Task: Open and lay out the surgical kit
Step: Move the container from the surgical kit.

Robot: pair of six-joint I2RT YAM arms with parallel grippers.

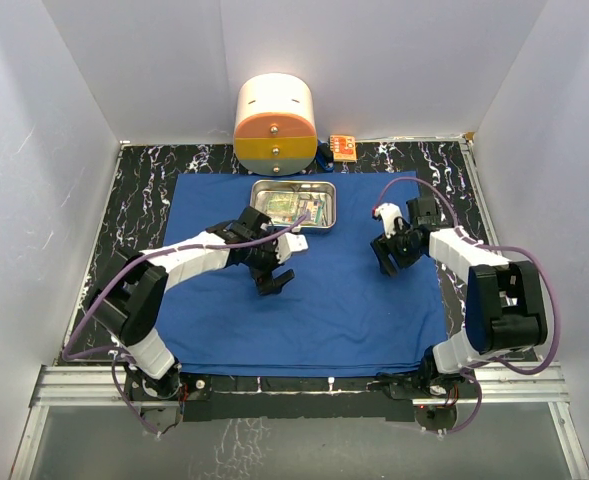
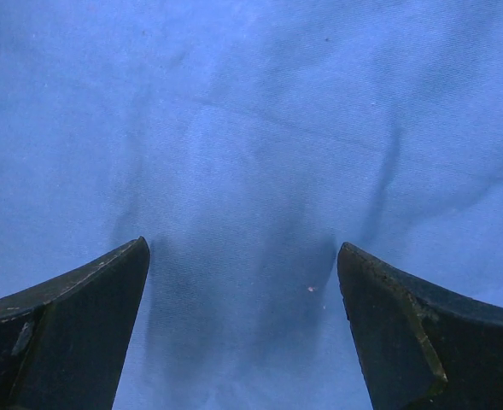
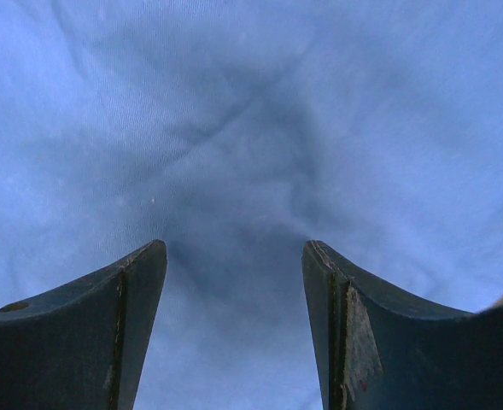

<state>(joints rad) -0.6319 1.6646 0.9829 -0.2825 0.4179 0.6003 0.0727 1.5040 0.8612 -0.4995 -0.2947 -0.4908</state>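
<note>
The royal-blue cloth wrap point(image 1: 304, 300) of the surgical kit lies spread flat over the table. Its shiny steel tray point(image 1: 293, 205) sits near the cloth's far edge, holding packets and small instruments that are too small to tell apart. My left gripper point(image 1: 272, 283) hovers open over the cloth in front of the tray, and in the left wrist view only blue cloth point(image 2: 251, 128) shows between its fingers point(image 2: 89, 325). My right gripper point(image 1: 389, 262) points down at the cloth to the right of the tray, open, with only creased blue cloth point(image 3: 234, 128) between its fingers point(image 3: 353, 325).
A round cream-and-orange drawer container point(image 1: 275, 125) stands at the back behind the tray. A small orange box point(image 1: 343, 147) lies to its right. White walls close in the black marbled table point(image 1: 139, 180) on three sides.
</note>
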